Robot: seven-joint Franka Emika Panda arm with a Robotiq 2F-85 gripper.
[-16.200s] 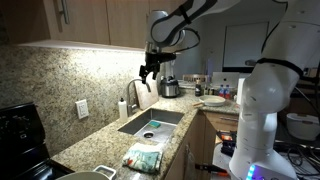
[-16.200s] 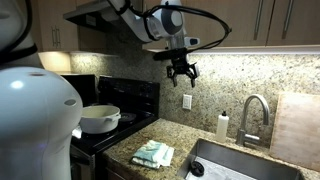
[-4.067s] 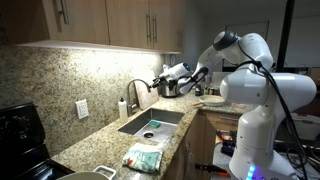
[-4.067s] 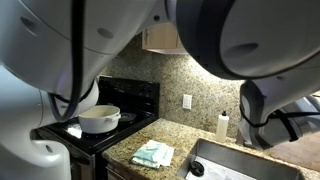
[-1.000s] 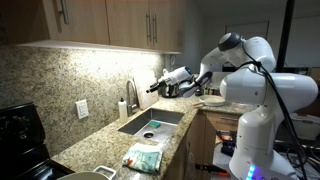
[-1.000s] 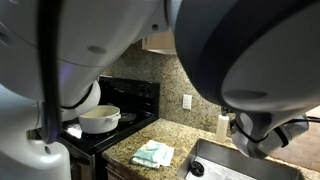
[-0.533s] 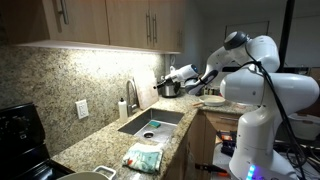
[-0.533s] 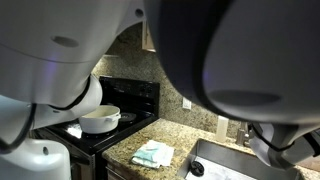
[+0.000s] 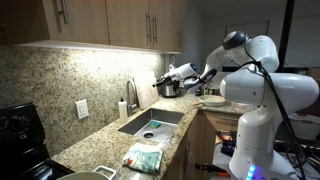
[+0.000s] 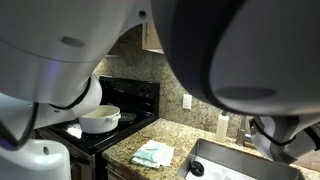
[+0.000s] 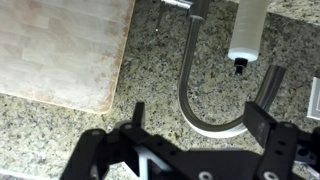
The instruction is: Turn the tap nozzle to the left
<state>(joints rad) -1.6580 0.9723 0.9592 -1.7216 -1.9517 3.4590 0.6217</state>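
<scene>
Granite bench (image 9: 100,140) and backsplash (image 9: 60,80) frame the sink (image 9: 140,122). Behind it, the tap nozzle (image 11: 186,88) arches roughly parallel to the wall, apart from the spread, empty fingers (image 11: 135,112). The turn looks about done; the next move calls for backing away without clipping the spout.

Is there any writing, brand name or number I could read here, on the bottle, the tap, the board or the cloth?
No text can be read in any view.
White soap bottle: no legible label.
Tap nozzle and wooden cutting board: no marks visible.
Patterned cloth: too small and blurred to tell whether it carries words.
</scene>
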